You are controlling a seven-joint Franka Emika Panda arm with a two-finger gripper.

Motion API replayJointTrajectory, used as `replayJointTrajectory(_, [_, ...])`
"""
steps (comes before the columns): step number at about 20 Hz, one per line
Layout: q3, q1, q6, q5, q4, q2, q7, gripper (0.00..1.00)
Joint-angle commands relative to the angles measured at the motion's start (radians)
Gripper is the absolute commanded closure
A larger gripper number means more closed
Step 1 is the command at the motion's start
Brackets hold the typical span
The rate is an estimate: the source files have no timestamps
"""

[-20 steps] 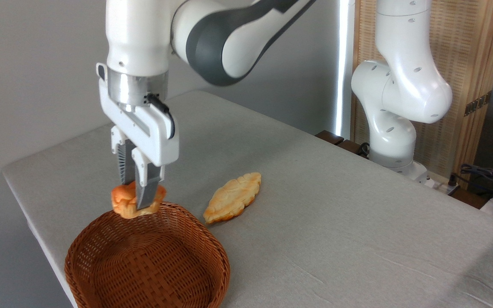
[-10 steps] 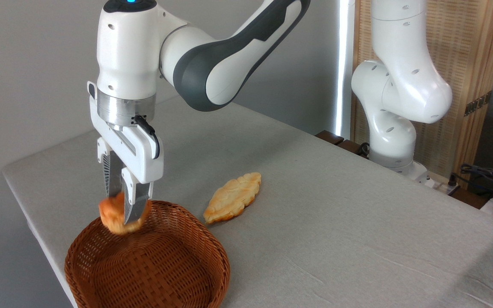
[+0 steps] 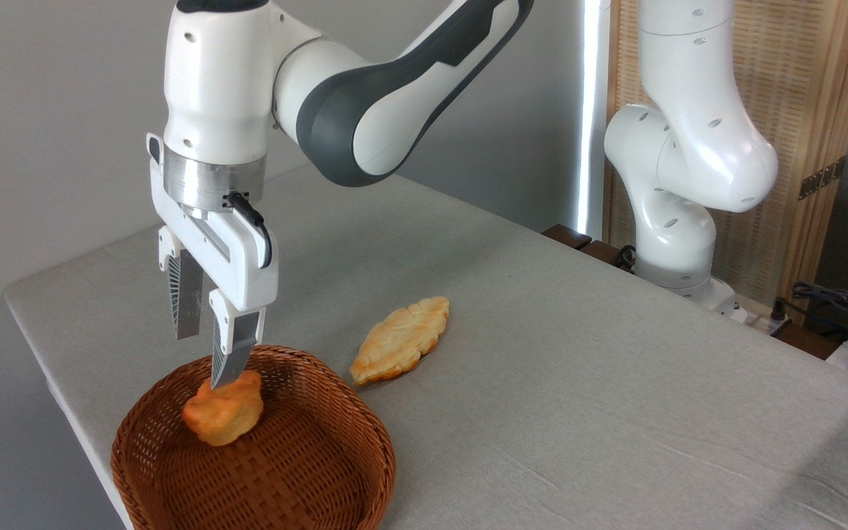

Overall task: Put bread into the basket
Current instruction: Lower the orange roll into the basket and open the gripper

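Observation:
The bread point(image 3: 222, 417), a lumpy deep orange bun, lies inside the round brown wicker basket point(image 3: 321, 471) near its far wall. My gripper point(image 3: 203, 357) hangs just above it with the fingers spread open and nothing between them. The nearer fingertip point(image 3: 227, 374) ends right at the bun's top edge; whether it touches the bun I cannot tell. The basket stands at the near left corner of the table.
A paler golden leaf-shaped flat pastry point(image 3: 400, 340) lies on the grey table point(image 3: 578, 353) just right of the basket. The arm's white base point(image 3: 678, 221) stands at the back right. The table's left edge runs close to the left of the basket.
The fingers have opened and let go of the bread, which dropped from between them into the basket. The gripper shifted slightly left and down.

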Motion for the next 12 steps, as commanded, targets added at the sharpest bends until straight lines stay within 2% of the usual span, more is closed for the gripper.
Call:
replayJointTrajectory(1, [0.039,0.006,-0.045,-0.010,0.003,-0.060,-0.012,0.00])
replayJointTrajectory(5, [0.078,0.005,-0.167,-0.008,0.004,-0.129,-0.010,0.00])
replayJointTrajectory(8, [0.075,0.003,-0.235,0.087,0.003,-0.129,-0.010,0.00])
replayJointTrajectory(12, [0.078,0.002,-0.292,0.095,0.003,-0.132,-0.012,0.00])
